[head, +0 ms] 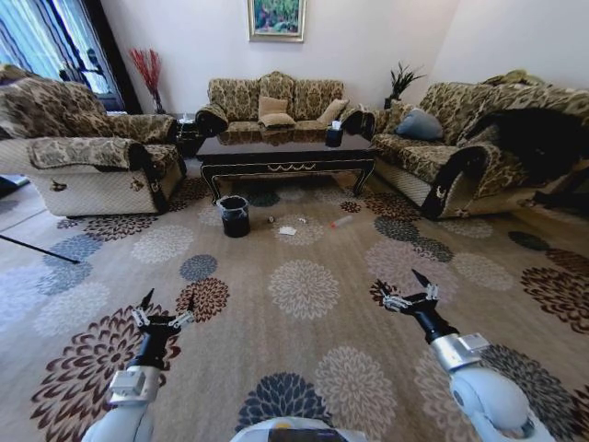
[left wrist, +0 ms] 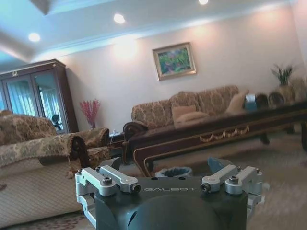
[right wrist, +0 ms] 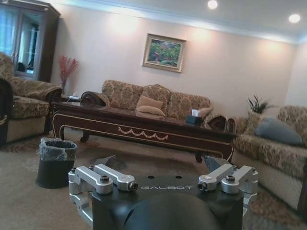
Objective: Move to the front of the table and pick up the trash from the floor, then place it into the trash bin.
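- Flowered carpet (head: pixel 304 290) covers the whole floor of this living room, with sofas on three sides, and the table (head: pixel 285 152) stands far ahead of both pincers.
- Left pincer (head: pixel 164 308) and right pincer (head: pixel 411 293) are held high above the carpet, both with fingers spread open and holding nothing.
- Trash lies on the carpet well beyond the pincers, in front of the table: a white napkin (head: pixel 287 230), a slim tube (head: pixel 342 221) and some tiny pieces near the napkin, too small to tell apart.
- Trash bin (head: pixel 234 215) stands beyond the left pincer, just beside the table leg and near the napkin.
- Risk: the robot is not yet at the table, so a drive too far could roll over the flat napkin or push the bin.
- Risk: the napkin lies flat on a patterned carpet, so open fingers may slide over it or catch the pile.
- Risk: the round tube may roll away when touched on one side.
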### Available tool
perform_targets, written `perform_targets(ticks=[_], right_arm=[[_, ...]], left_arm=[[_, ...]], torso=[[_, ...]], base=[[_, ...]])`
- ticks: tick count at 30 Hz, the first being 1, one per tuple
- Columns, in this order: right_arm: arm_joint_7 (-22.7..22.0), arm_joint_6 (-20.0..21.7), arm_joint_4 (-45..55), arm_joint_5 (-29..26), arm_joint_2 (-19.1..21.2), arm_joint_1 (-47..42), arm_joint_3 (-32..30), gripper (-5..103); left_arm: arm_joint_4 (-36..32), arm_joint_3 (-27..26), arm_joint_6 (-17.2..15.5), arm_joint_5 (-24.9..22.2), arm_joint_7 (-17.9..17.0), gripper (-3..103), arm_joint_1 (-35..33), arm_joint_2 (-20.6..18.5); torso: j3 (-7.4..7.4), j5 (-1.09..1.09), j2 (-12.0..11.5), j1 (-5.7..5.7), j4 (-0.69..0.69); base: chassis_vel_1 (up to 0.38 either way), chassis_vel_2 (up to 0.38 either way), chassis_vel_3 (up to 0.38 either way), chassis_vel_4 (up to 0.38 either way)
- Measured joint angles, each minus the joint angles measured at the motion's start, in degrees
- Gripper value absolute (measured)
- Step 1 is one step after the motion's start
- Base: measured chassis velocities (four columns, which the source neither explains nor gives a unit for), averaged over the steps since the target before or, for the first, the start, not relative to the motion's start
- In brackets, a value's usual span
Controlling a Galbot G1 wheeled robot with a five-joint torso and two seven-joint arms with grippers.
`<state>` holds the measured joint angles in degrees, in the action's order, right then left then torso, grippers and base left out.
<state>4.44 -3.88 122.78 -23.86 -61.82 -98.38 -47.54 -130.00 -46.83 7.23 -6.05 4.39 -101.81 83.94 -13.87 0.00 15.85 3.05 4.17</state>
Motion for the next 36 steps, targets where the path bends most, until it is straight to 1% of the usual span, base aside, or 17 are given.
perform_targets(ticks=[2,4,5,7,9,13,17,21,22,27,35,36], right_arm=[[-0.39,0.66,0.52,-1.21,-0.71,-0.16,0.35,100],[-0.64,1.05,0.90,-1.91,-1.17,-0.21,0.51,100],[-0.64,1.05,0.90,-1.91,-1.17,-0.21,0.51,100],[-0.74,1.16,1.13,-2.16,-1.36,-0.23,0.44,100],[-1.05,1.33,1.42,-2.79,-1.37,-0.36,0.22,100],[-1.80,1.77,2.06,-3.76,-1.31,-0.69,-0.03,100],[-1.90,1.78,2.26,-3.50,-1.51,-1.00,-0.09,100],[-2.28,1.79,2.86,-3.56,-2.07,-1.19,0.16,100],[-2.28,1.79,2.86,-3.56,-2.07,-1.19,0.16,100],[-2.68,1.78,2.69,-3.67,-2.41,-1.12,0.22,100],[-2.76,1.86,2.60,-3.70,-3.04,-1.01,1.10,100],[-2.76,1.86,2.60,-3.70,-3.04,-1.01,1.10,100]], left_arm=[[-0.57,0.10,-0.13,-5.21,0.99,100,0.63,0.26],[-0.65,0.20,-0.57,-9.30,1.63,100,1.22,0.58],[-0.65,0.20,-0.57,-9.30,1.63,100,1.22,0.58],[-0.27,0.62,-1.19,-12.73,1.65,100,1.45,0.91],[0.49,1.03,-1.39,-14.11,1.41,100,1.28,1.18],[0.93,1.22,-1.36,-14.23,1.12,100,0.83,1.49],[0.43,1.27,-1.47,-14.19,1.05,100,0.91,1.55],[-0.20,1.65,-2.54,-14.64,0.64,100,1.33,1.64],[-0.20,1.65,-2.54,-14.64,0.64,100,1.33,1.64],[-0.26,2.12,-2.54,-12.99,0.73,100,0.90,1.92],[0.40,2.94,-1.51,-10.63,0.92,100,0.13,2.39],[0.40,2.94,-1.51,-10.63,0.92,100,0.13,2.39]], torso=[[0.38,0.01,-0.54,-0.17,0.01],[0.67,0.00,-1.05,-0.38,0.01],[0.67,0.00,-1.05,-0.38,0.01],[1.03,0.01,-1.57,-0.55,0.01],[1.43,0.00,-2.13,-0.68,0.01],[2.05,0.00,-2.95,-0.90,0.00],[2.60,0.01,-3.74,-1.13,0.00],[3.46,0.00,-4.85,-1.40,0.01],[3.46,0.00,-4.85,-1.40,0.01],[4.28,0.00,-6.00,-1.73,0.00],[5.76,0.00,-7.92,-2.17,0.00],[5.76,0.00,-7.92,-2.17,0.00]], base=[[0.000,0.000,0.000,0.000],[0.000,0.000,0.000,0.000],[0.000,0.000,0.000,0.000],[0.000,0.000,0.000,0.000],[0.000,0.000,0.000,0.000],[0.000,0.000,0.000,0.000],[0.000,0.000,0.000,0.000],[0.000,0.000,0.000,0.000],[0.000,0.000,0.000,0.000],[0.000,0.000,0.000,0.000],[0.000,0.000,0.000,0.000],[0.000,0.000,0.000,0.000]])
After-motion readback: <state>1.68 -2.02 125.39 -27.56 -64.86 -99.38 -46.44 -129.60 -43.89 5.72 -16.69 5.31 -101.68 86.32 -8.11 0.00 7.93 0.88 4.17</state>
